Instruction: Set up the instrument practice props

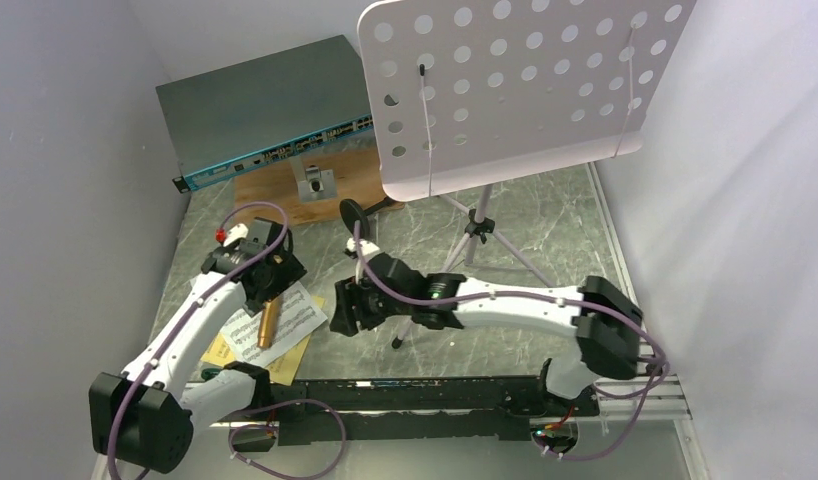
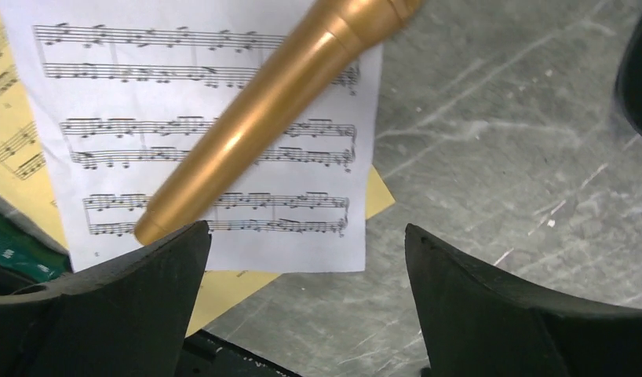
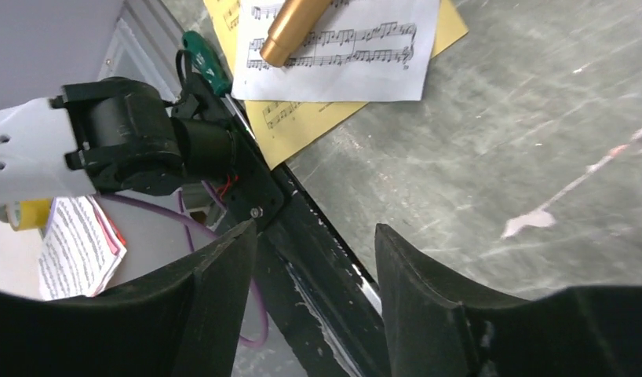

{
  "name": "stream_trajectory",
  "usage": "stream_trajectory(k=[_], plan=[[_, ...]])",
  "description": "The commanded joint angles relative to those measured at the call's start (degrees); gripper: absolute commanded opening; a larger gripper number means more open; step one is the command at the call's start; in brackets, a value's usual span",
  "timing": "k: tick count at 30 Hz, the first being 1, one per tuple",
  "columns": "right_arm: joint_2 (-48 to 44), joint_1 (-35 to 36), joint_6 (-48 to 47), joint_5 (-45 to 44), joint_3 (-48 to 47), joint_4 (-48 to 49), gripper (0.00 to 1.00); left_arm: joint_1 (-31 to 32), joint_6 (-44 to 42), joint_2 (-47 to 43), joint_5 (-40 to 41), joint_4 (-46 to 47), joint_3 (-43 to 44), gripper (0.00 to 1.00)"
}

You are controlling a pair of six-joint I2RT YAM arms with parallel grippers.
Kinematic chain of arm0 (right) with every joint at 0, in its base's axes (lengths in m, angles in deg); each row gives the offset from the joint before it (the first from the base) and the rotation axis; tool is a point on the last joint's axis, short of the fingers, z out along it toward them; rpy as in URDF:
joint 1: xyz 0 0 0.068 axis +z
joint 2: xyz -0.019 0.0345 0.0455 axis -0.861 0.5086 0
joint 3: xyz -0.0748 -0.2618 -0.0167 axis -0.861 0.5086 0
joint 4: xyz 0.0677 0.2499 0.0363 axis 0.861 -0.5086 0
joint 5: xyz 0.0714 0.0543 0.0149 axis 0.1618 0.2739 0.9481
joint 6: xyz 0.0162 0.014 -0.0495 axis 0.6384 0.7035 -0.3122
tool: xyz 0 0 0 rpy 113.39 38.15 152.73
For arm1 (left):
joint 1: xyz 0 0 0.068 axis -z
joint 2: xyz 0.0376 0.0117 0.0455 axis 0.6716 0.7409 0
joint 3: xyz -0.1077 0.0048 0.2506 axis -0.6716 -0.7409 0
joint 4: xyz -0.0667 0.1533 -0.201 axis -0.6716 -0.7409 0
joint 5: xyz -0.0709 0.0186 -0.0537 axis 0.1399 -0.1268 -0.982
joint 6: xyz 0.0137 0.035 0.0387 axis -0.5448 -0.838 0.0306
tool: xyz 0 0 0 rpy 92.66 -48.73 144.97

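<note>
Obs: gold microphone (image 2: 247, 126) lies diagonally on music sheets (image 2: 106, 94), near-left of worktop (image 1: 555, 250). Over its tail end, left fingers (image 2: 129, 298) wide, empty, probably lining up grasp. Alongside, right fingers (image 3: 459, 314) half open, empty. Behind, music stand (image 1: 515, 90) upright.

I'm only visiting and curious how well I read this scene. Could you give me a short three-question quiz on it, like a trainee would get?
1. True or false: the gold microphone lies across the white music sheet.
2. What is the left gripper holding? A) the microphone B) a sheet C) nothing, its fingers are open
3. Fill the blank: the lower music sheet showing from under the white one is ____.

Key: 1 true; 2 C; 3 yellow.
</note>
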Motion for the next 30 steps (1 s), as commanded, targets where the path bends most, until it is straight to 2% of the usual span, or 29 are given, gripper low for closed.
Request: stream_trajectory(k=[1,4,9,14,22,26,30], plan=[[6.62,0.98,8.93,-0.98,-5.87,0.73,0.57,-5.15,-1.91,-3.64,-0.77,-2.35,-0.61,0.99],[10.76,1.91,12.71,-3.41,-7.79,0.23,0.56,-7.52,-3.72,-6.52,-4.04,-2.30,0.87,1.00],[17.95,2.15,20.82,-6.20,-12.05,-2.25,0.55,-7.74,-4.67,-8.65,-4.98,-5.82,5.83,0.99],[24.83,2.19,28.17,-6.51,-14.67,-3.76,0.55,-7.74,-4.66,-10.29,-9.86,-7.12,5.03,1.00],[29.42,1.69,35.68,-9.18,-14.78,0.10,0.50,-7.74,-8.01,-14.75,-15.89,-9.00,4.46,1.00],[31.22,0.69,39.78,-10.32,-13.38,1.93,0.44,-7.74,-10.00,-17.47,-15.54,-9.79,4.92,1.00],[32.30,-0.31,41.72,-11.37,-12.12,4.33,0.42,-7.74,-11.33,-18.07,-14.40,-10.14,4.96,0.99]])
